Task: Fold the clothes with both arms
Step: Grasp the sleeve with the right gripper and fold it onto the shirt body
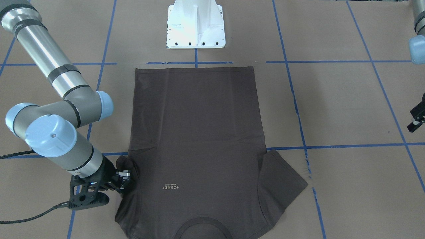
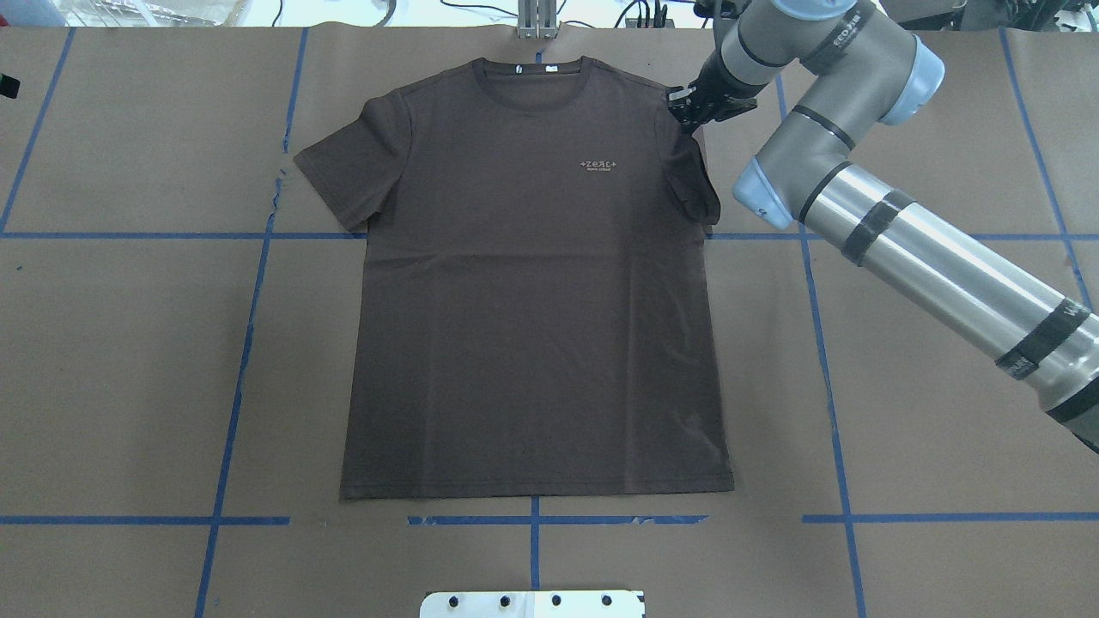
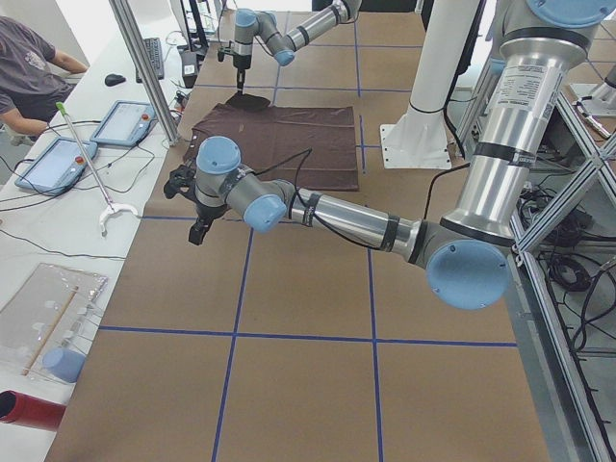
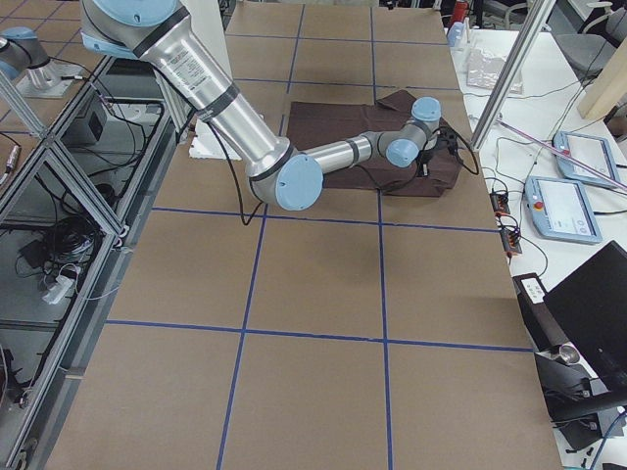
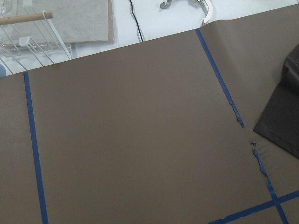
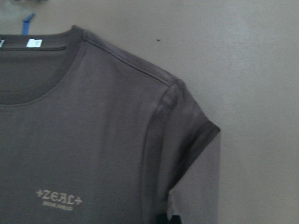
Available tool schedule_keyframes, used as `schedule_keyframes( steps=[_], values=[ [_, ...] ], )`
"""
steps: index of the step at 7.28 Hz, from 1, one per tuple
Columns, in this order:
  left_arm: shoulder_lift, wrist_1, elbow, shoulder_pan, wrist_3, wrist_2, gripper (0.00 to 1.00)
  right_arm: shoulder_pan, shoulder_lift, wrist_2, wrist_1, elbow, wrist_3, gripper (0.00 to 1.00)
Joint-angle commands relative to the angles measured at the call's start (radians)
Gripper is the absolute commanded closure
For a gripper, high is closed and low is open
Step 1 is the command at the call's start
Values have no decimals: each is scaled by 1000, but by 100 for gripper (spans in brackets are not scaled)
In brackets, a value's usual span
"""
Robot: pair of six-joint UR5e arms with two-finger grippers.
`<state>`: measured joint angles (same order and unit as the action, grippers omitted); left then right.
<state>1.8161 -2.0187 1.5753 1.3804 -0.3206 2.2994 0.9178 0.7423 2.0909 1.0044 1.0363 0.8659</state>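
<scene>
Brown paper (image 2: 129,343) covers the table, squared off with blue tape lines (image 2: 249,343), and the white pedestal base (image 1: 196,26) stands at my edge of it.

My right gripper (image 1: 125,177) is down at the shoulder end of the T-shirt (image 2: 532,300), pointing into the near sleeve (image 6: 196,154) right under it. That sleeve is doubled over on itself rather than spread. From the side the cloth looks humped beneath the tool. I judge I am here to carry that sleeve in over the body. The jaws have closed on fabric.

Just inward from the gripper sits the chest print (image 6: 59,198), and past it the ribbed collar (image 2: 532,86) with its white label (image 6: 34,43). From the gripper back toward my base the body lies flat and face up. The hem (image 2: 532,493) runs straight along a tape line, a smooth panel laid out so the sides can fold onto it.

Across the chest, the opposite sleeve (image 2: 339,167) is fully spread. My left gripper (image 1: 416,121) hangs well beyond it over bare paper, off the cloth. Too little of it shows to say whether it is parted. I take it to be waiting there for its own sleeve, since this fold wants both sides.
</scene>
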Motion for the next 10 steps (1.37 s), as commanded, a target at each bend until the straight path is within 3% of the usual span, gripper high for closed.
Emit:
schedule_keyframes(
  steps=[1, 2, 5, 6, 9, 10],
  values=[
    [0, -2, -1, 0, 2, 0, 0, -81, -69, -107, 6, -2, 8, 100],
    [0, -2, -3, 0, 2, 0, 0, -130, -89, -183, 3, -21, 10, 100],
    [3, -2, -9, 0, -3, 0, 0, -158, -93, -204, 2, -25, 12, 100],
    [5, -3, -11, -1, -11, 0, 0, -157, -92, -204, 0, -27, 13, 1],
    [64, -5, -56, -4, -52, -3, 0, -148, -92, -145, 8, -22, 105, 0],
    [109, -5, -93, -51, -90, -47, 0, -131, -92, -79, 126, 14, 134, 0]
  ],
)
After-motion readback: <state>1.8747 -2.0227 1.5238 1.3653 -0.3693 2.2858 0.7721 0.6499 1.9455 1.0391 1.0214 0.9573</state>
